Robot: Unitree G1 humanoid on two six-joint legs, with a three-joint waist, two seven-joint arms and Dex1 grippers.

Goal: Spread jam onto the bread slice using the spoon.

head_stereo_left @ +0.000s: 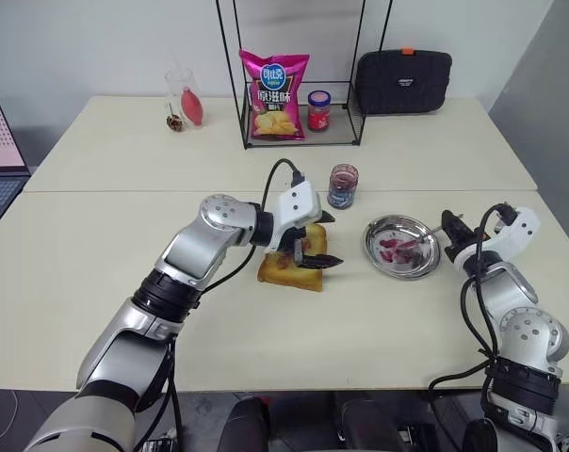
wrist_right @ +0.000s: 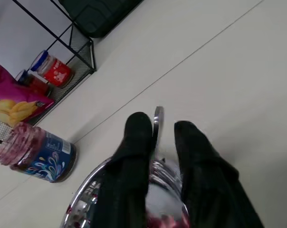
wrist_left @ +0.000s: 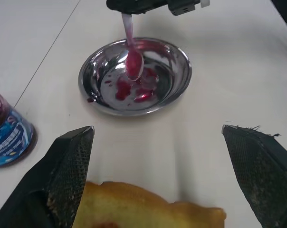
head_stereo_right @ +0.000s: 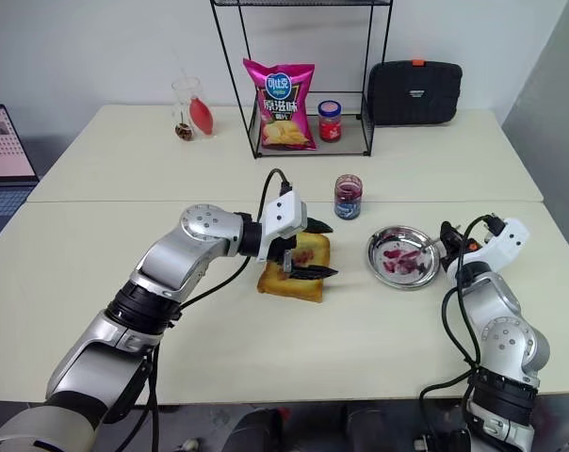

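The bread slice (head_stereo_left: 280,273) lies flat at the middle of the table. My left gripper (head_stereo_left: 330,239) hovers open over its right end, one finger on each side, nothing held. To the right stands a steel dish (head_stereo_left: 372,247) smeared with jam (wrist_left: 134,90). The spoon (wrist_left: 133,59) rests with its red bowl in the dish, its handle (wrist_right: 157,114) running up between the fingers of my right gripper (head_stereo_left: 450,238) at the dish's right rim. Those fingers stand slightly apart, the handle against one and a gap beside the other. The jam jar (head_stereo_left: 343,185) stands behind the bread.
A black wire rack (head_stereo_left: 245,113) at the back holds a pink crisps bag (head_stereo_left: 277,94) and a blue-lidded jar (head_stereo_left: 318,110). A black case (head_stereo_left: 402,80) sits beside it, a glass (head_stereo_left: 184,99) at the back left, a laptop (head_stereo_left: 0,151) at the left edge.
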